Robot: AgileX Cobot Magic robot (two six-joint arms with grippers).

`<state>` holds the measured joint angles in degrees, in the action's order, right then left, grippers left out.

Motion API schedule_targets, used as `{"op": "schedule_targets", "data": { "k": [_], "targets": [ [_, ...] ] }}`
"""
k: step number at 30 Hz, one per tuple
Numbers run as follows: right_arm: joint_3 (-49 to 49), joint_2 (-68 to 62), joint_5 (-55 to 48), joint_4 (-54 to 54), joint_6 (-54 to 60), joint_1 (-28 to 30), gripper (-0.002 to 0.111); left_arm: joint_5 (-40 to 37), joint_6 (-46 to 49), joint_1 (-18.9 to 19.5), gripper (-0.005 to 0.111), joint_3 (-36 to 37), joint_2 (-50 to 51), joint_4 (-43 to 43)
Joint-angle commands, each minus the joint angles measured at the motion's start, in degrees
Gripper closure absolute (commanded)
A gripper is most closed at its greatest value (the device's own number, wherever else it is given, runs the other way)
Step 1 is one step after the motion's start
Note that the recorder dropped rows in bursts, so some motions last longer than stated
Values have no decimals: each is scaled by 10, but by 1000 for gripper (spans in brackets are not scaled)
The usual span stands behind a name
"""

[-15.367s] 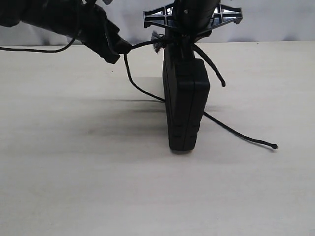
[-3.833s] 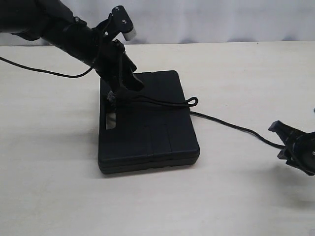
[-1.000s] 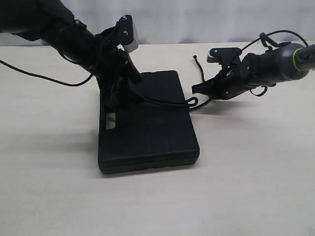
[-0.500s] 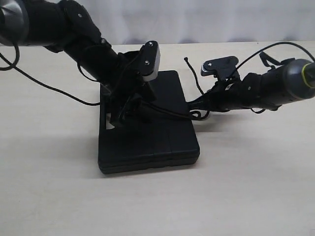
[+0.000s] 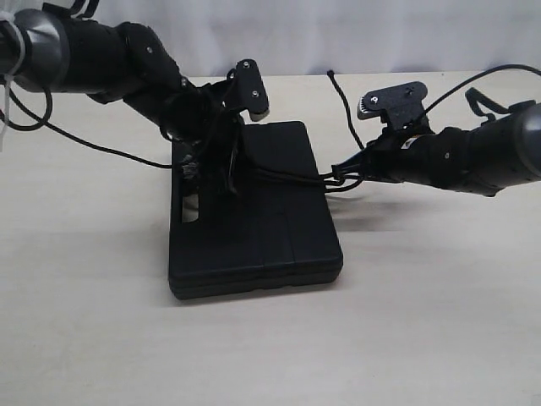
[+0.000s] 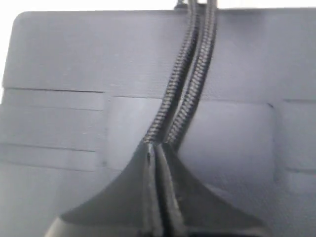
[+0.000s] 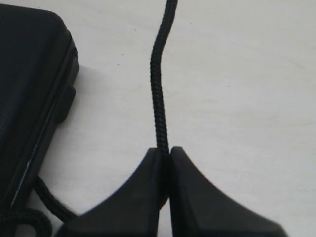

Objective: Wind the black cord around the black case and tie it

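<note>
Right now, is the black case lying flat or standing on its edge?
Lying flat. The black case rests on the table, broad ribbed lid up, black cord crossing it.

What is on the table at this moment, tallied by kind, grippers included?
black case: 1
black cord: 1
grippers: 2, the left gripper and the right gripper
Total: 4

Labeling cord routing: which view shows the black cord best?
Exterior view: the black cord spans the black case from left gripper to right gripper. Left wrist shows just two pinched strands; right wrist, one.
</note>
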<state>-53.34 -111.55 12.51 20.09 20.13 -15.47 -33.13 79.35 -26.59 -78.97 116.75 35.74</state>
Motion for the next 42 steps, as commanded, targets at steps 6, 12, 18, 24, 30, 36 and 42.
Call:
{"op": "schedule_targets", "data": {
  "k": [6,12,18,24,30,36,42],
  "targets": [
    [2,3,13,-7,8,3,104,-6,-59,39,107,-3,-1,29],
    [2,3,12,-7,8,3,104,-20,47,39,94,-5,-2,85],
    [2,3,12,-7,8,3,104,-131,191,39,56,-5,-8,105],
    [2,3,12,-7,8,3,104,-54,228,12,57,-5,18,131],
    [2,3,12,-15,8,3,104,26,226,3,57,-5,38,132],
    [2,3,12,-15,8,3,104,53,190,5,107,-5,42,133],
    [2,3,29,-14,8,1,104,52,113,48,107,-5,42,250]
  ]
}}
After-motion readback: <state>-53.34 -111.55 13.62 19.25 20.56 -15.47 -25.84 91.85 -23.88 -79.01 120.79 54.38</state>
